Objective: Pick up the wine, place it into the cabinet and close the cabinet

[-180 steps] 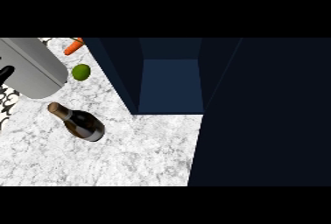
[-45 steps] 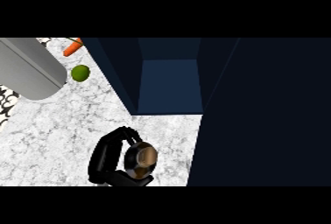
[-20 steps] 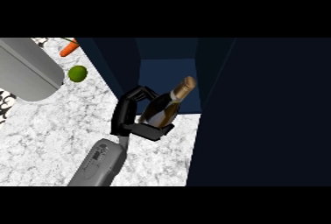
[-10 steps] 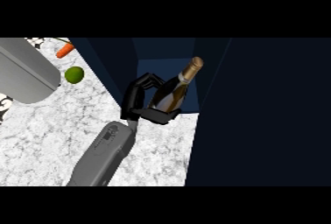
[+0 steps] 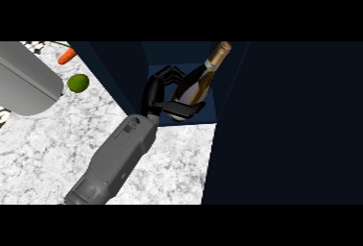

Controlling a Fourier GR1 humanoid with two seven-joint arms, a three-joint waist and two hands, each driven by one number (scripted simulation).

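1. One dark glass wine bottle with a tan label and gold foil neck (image 5: 199,84) is the load. It looks heavy for its size, rigid, smooth enough to slip, and breakable if knocked against the dark navy cabinet (image 5: 117,72).
2. Its wide lower body seems the best place to hold; the narrow neck would likely let it swing.
3. That bottle sits tilted inside the cabinet's open compartment, neck pointing toward the cabinet's back and base near its front edge. Whether the base rests on the cabinet floor I cannot tell.
4. Black-fingered, the left hand (image 5: 151,96) is curled round the bottle's lower body, fingers on the far side, thumb across the near side, reaching into the cabinet's mouth.
5. No right hand shows.
6. Setting it down likely calls for lowering the base gently before uncurling; the cabinet is not yet closed.
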